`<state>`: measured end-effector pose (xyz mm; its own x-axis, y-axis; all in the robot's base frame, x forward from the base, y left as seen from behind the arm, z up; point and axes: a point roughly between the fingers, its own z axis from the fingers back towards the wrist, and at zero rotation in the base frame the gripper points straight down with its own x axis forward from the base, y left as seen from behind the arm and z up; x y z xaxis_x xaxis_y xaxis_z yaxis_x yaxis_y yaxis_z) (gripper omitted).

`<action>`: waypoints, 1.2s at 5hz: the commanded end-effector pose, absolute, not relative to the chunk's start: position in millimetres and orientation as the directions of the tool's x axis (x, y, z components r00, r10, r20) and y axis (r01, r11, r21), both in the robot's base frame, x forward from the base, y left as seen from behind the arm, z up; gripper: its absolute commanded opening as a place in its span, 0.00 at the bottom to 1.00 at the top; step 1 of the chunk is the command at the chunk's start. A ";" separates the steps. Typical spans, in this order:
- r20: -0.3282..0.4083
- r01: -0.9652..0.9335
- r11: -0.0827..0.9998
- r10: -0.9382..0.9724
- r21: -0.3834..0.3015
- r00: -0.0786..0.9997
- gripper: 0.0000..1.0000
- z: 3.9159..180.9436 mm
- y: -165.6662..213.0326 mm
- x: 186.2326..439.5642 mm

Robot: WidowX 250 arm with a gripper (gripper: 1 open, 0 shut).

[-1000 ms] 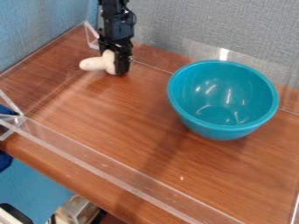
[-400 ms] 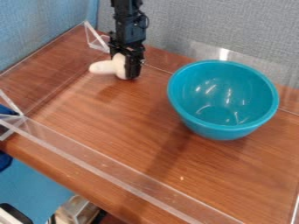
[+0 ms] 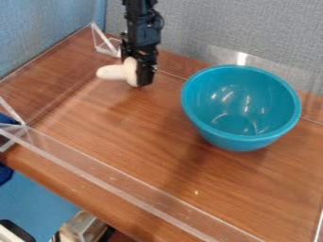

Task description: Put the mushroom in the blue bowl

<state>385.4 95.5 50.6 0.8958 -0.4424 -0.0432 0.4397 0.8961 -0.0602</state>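
Mushroom (image 3: 116, 72), left of the blue bowl (image 3: 241, 107), gripped between the fingers (image 3: 143, 77) of the black gripper (image 3: 140, 72), which are closed around it, above a brown wood-grain table (image 3: 151, 142); gray textured wall (image 3: 233, 28) behind the bowl.

bowl (image 3: 241, 107): glossy plastic | tabletop (image 3: 151, 142): smooth wood-look | mushroom (image 3: 120, 72): matt

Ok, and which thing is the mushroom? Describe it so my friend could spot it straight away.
Find the big teal-blue bowl on the brown wooden table, then look left, toward the back. There the black gripper holds the mushroom: small and pale cream, with a stem jutting left, unlike the large, deep, glossy bowl.
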 end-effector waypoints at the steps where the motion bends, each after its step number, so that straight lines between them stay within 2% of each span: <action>1: 0.030 0.428 0.903 -0.429 0.012 0.903 0.00 99.1 81.5 390.5; 4: 0.027 0.568 0.822 -0.569 0.035 0.822 0.00 115.0 86.0 379.3; 6: 0.023 0.559 0.826 -0.562 0.077 0.827 0.00 170.7 62.8 378.9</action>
